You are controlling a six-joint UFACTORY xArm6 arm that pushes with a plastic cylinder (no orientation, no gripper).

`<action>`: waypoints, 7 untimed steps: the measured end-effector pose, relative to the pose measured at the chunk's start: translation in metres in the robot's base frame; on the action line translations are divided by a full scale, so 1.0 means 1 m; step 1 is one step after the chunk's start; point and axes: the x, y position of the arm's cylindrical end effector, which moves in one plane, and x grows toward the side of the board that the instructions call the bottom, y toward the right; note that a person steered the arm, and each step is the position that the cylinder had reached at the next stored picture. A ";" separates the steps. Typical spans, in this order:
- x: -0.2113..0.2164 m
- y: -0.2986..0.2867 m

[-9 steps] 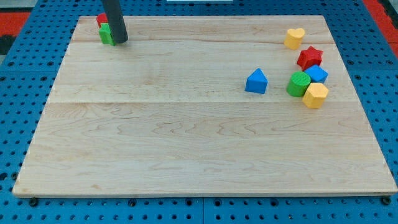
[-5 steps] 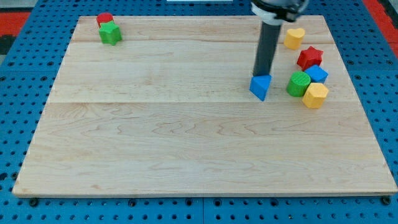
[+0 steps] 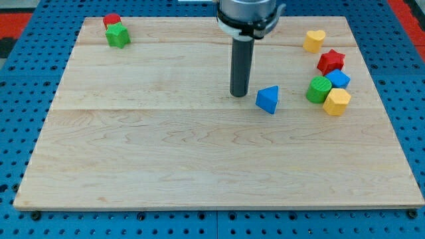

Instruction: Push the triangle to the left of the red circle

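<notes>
The blue triangle (image 3: 267, 99) lies right of the board's middle. My tip (image 3: 238, 94) stands on the board just to the triangle's left, with a small gap between them. The red circle (image 3: 111, 20) sits at the board's top left corner, with a green block (image 3: 118, 35) touching it just below.
A cluster sits at the view's right: a yellow heart (image 3: 314, 40), a red star (image 3: 331, 61), a blue block (image 3: 339, 79), a green block (image 3: 319, 89) and a yellow block (image 3: 337, 101). The wooden board (image 3: 199, 166) ends at blue pegboard on all sides.
My tip went from the top left blocks to the blue triangle, then to its left side. The triangle shifted a little left and down and turned.
</notes>
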 end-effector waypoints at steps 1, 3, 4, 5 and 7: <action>0.038 0.007; 0.068 0.097; 0.027 0.078; -0.010 0.016; 0.030 0.010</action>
